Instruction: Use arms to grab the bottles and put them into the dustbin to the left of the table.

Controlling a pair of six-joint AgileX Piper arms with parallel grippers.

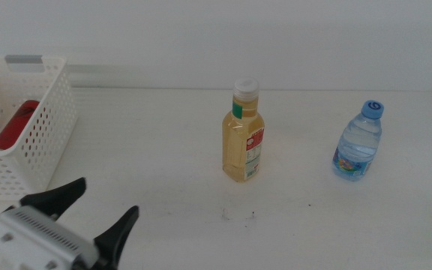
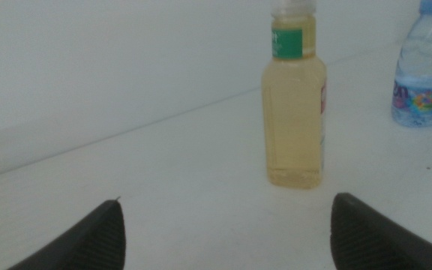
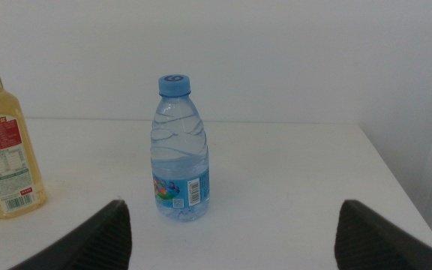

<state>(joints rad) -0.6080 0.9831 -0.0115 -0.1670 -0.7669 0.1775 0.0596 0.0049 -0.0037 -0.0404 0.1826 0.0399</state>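
A yellow juice bottle (image 1: 243, 135) with a white cap stands upright mid-table; the left wrist view shows the juice bottle (image 2: 294, 105) ahead of the jaws. To its right stands a small clear water bottle (image 1: 358, 141) with a blue cap, which the right wrist view shows as the water bottle (image 3: 180, 150) straight ahead. A red soda can (image 1: 12, 125) lies inside the white perforated dustbin (image 1: 43, 142) at the left. My left gripper (image 1: 102, 212) is open and empty at the lower left, well short of the juice bottle. My right gripper (image 3: 231, 225) is open and empty, out of the middle view.
The white table (image 1: 163, 187) carries small dark specks (image 1: 238, 216) in front of the juice bottle. A white wall rises behind the table's far edge. The table's right edge lies just past the water bottle.
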